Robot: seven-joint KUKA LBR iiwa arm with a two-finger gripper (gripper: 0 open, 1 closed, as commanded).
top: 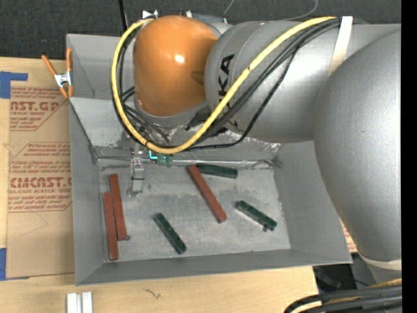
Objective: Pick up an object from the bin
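Pre-grasp: pincer [137, 177] over bare bin [195, 256] floor, back-left.
Open or closed: can't tell. Next needs aligning on nearby red sticks [115, 214].

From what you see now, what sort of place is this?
Probably a robotics lab's picking station: a KUKA arm hangs over a grey metal bin holding loose red-brown sticks and dark green sticks.

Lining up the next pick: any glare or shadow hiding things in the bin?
Camera view: one glare spot on the orange cover, none on the bin floor; red sticks and green sticks show plainly; faint sheen at the floor's back edge; the arm covers the bin's back.
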